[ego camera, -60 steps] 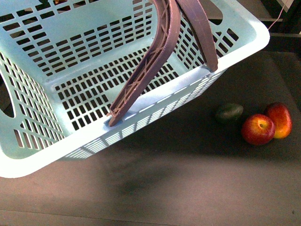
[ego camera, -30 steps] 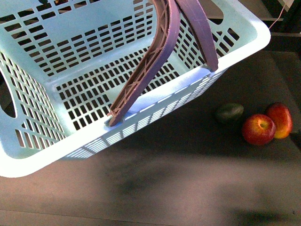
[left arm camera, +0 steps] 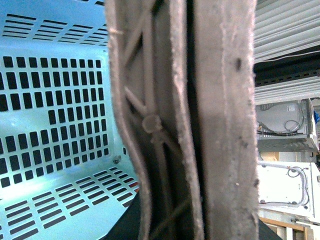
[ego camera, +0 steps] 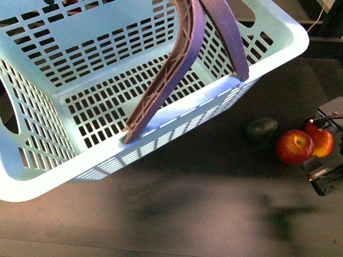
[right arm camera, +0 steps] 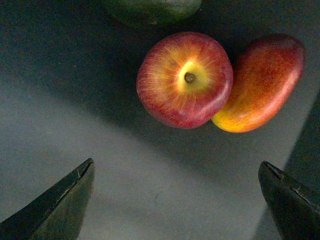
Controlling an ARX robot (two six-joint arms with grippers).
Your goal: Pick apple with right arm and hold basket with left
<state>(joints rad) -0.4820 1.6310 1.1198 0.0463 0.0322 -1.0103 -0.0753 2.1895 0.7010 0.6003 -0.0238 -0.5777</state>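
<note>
The light turquoise basket (ego camera: 107,64) hangs tilted over the dark table and fills the left and middle of the front view. Its two brown handles (ego camera: 185,64) are pressed together. In the left wrist view those handles (left arm camera: 225,125) fill the middle of the frame; my left gripper is shut on them, its fingers hidden. The red apple (ego camera: 294,146) lies on the table at the right, stem dimple up. My right gripper (right arm camera: 176,162) hovers open above the table just short of the apple (right arm camera: 184,79), with nothing between its fingers. It shows at the front view's right edge (ego camera: 325,155).
An elongated red-orange fruit (right arm camera: 262,82) touches the apple on its far-right side (ego camera: 321,136). A dark green oval fruit (ego camera: 262,128) lies just left of the apple, near the basket's lower corner. Bare dark table (ego camera: 203,209) stretches in front.
My right gripper has come into the front view at the right edge, beside the apple. The basket and the fruits have stayed in place.
</note>
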